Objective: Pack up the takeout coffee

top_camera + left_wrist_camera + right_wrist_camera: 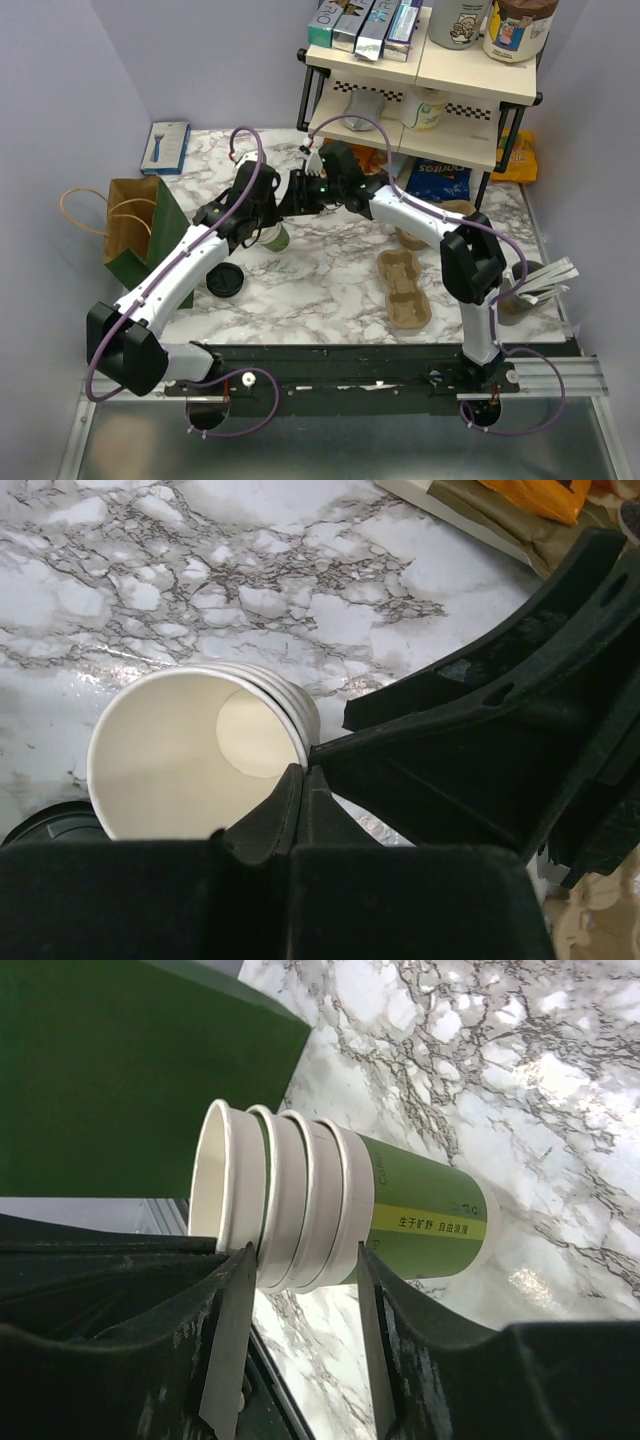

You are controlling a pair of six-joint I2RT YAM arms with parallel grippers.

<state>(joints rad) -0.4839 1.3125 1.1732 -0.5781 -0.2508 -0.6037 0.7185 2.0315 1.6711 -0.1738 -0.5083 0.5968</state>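
My left gripper (300,780) clamps the top rim of the nested green paper cup stack (340,1210); right gripper (300,1260) brackets the lower rims, contact unclear. The stack is held in the air beside the green bag (140,235). Light, thin, crushable: grip the stiff rolled rims.

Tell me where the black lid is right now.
In the top view the black lid lies flat on the marble table, left of centre, beside the green paper bag and just nearer than the stack of green cups.

Both pincers over green cup (277,238), lid (226,281) nearby
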